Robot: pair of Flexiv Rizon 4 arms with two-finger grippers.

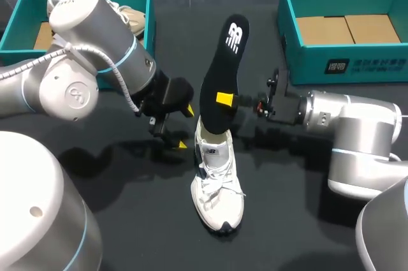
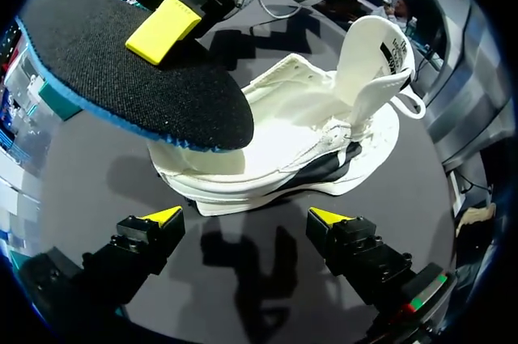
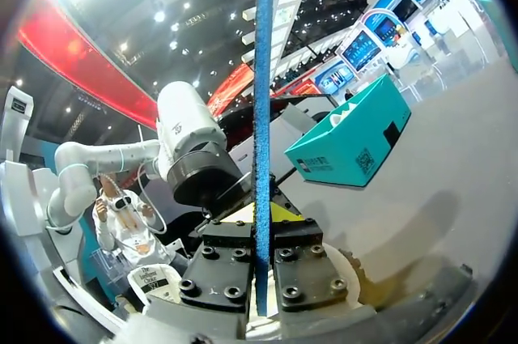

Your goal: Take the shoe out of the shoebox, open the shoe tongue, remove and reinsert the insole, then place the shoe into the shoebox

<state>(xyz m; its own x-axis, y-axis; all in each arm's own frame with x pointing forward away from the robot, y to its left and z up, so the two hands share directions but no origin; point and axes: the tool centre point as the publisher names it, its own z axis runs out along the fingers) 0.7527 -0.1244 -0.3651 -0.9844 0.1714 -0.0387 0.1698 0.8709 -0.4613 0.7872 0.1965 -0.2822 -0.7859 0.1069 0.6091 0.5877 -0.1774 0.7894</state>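
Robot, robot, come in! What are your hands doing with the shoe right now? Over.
Right gripper shut on insole, lower end over shoe opening. Left gripper open, empty, beside shoe. Nothing in the way.

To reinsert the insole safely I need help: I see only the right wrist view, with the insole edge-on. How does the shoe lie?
Observer: The shoe stands on the table below the insole, toe toward the robot.
Operator: Is its tongue open?
Observer: Yes, the tongue stands raised, clear of the opening.
Operator: And the left gripper?
Observer: The left gripper is open, empty, beside the shoe.
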